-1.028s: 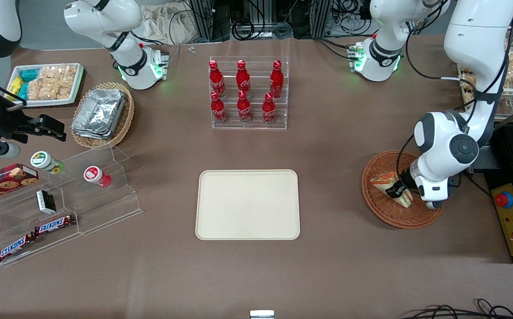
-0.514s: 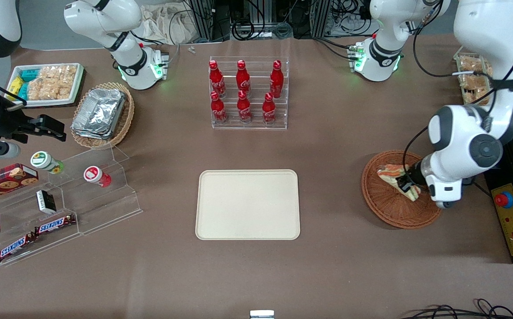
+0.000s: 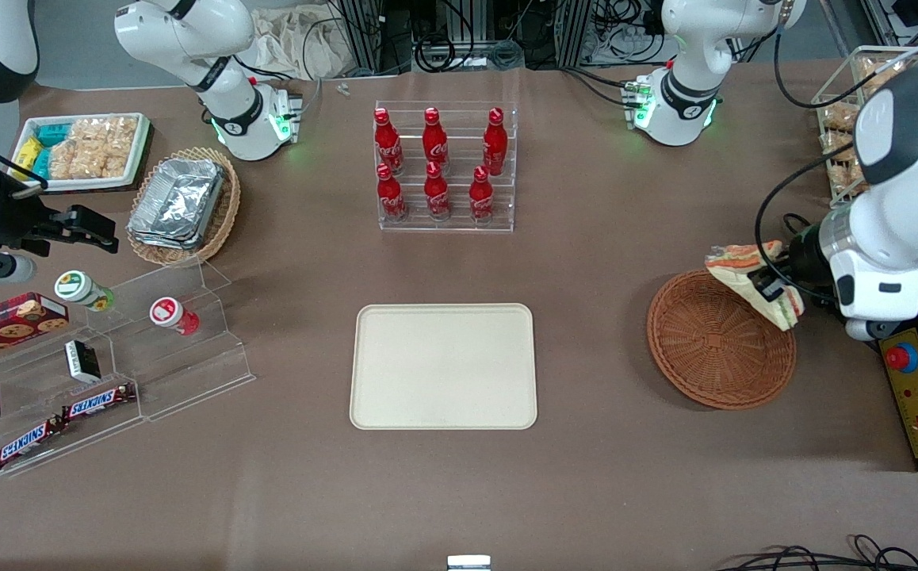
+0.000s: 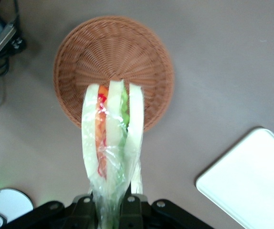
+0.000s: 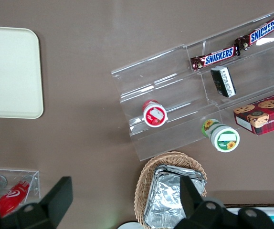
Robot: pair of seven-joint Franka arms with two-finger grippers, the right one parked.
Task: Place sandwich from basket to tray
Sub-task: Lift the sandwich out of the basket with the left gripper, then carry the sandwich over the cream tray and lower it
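My left gripper [image 3: 770, 287] is shut on the sandwich [image 3: 748, 270], a wrapped wedge of white bread with orange and green filling, and holds it in the air above the rim of the round reddish-brown wicker basket [image 3: 719, 341]. The basket holds nothing else. In the left wrist view the sandwich [image 4: 112, 143] hangs between my black fingers [image 4: 132, 210] with the basket [image 4: 113, 62] below it. The cream-beige tray [image 3: 443, 366] lies flat at the table's middle, toward the parked arm from the basket; its corner shows in the left wrist view [image 4: 251, 181].
A clear rack of red cola bottles [image 3: 443, 170] stands farther from the front camera than the tray. A yellow control box with a red button [image 3: 915, 388] lies beside the basket. Toward the parked arm's end are an oval wicker basket with foil containers [image 3: 181, 205] and acrylic snack steps [image 3: 110, 373].
My gripper has lifted the sandwich out of the basket and carried it up and away from the front camera, over the basket's rim. The basket now lies bare.
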